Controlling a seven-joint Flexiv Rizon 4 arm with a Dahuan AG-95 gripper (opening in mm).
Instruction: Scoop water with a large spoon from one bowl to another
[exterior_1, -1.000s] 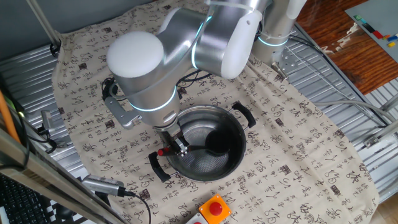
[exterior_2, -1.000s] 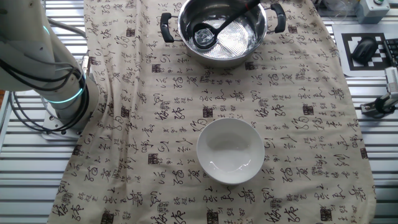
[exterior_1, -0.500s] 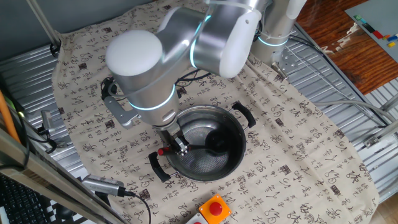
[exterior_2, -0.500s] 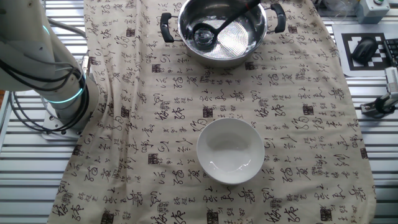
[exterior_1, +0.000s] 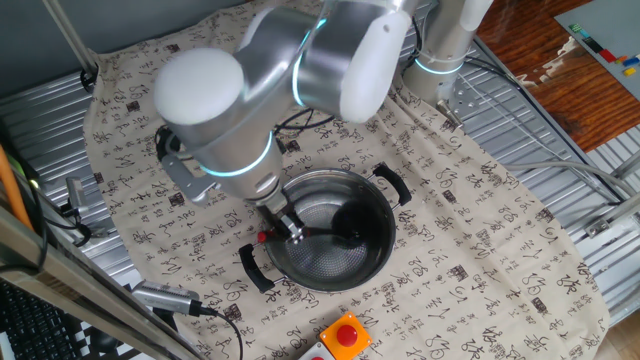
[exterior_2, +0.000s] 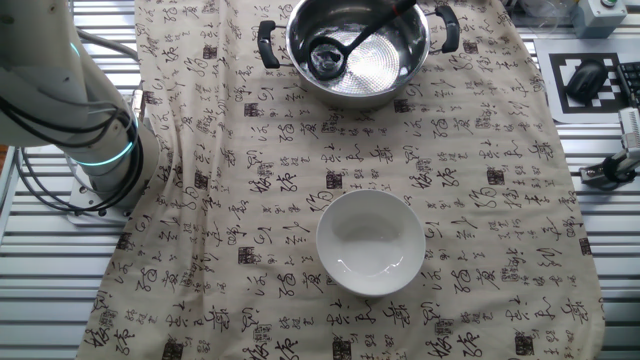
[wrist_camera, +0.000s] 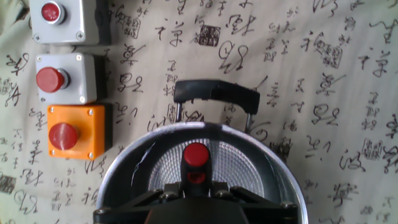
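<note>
Steel pot (exterior_2: 385, 70) at top edge of patterned cloth (exterior_2: 250, 180), black ladle (exterior_2: 328, 58) inside with scoop at left. Small white bowl (exterior_2: 370, 243) below, well apart. Arm base (exterior_2: 80, 140) at left.

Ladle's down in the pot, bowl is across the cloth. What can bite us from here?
1. The white bowl sits well apart from the steel pot, so a full ladle may drip on the patterned cloth in transit.
2. The gripper holds the handle near its red tip, far from the scoop; it may swing or tilt.
3. The button boxes sit close beside the pot.
</note>
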